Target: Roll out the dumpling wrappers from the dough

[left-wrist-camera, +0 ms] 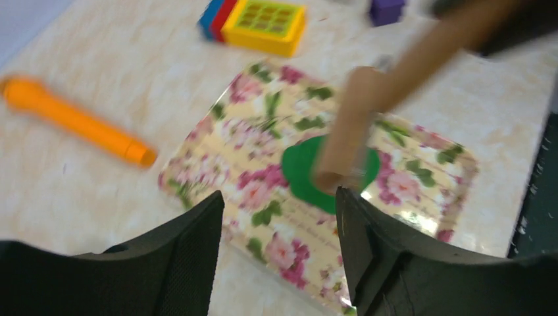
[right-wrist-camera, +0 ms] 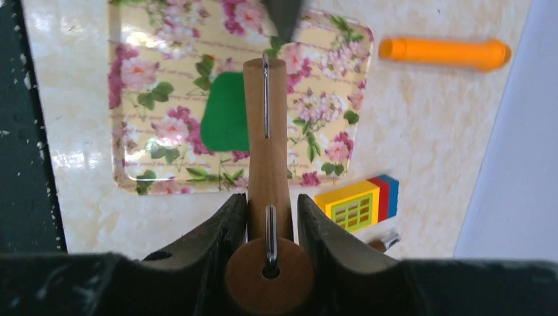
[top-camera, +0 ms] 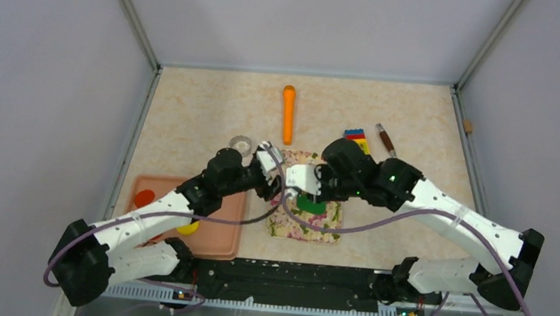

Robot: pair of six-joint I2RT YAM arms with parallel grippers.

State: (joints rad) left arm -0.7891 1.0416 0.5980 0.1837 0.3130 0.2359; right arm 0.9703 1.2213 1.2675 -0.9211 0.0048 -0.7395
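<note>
Rolling pin above dough: flat, dark green, rounded.

A robot lab test cell, this: plain grey panels in metal framing box in the marble-patterned table, and at 6 o'clock a black mounting rail carries the left arm and right arm, purple cables trailing.

Counter: beige, marbled.
Centre, near edge: floral mat, lying flat.
Near left: salmon tray.
Far middle: orange cylinder, lying on its side.
Between tray and cylinder: metal ring.
Far right: toy bricks, with a brown-handled tool just beside them.
</note>
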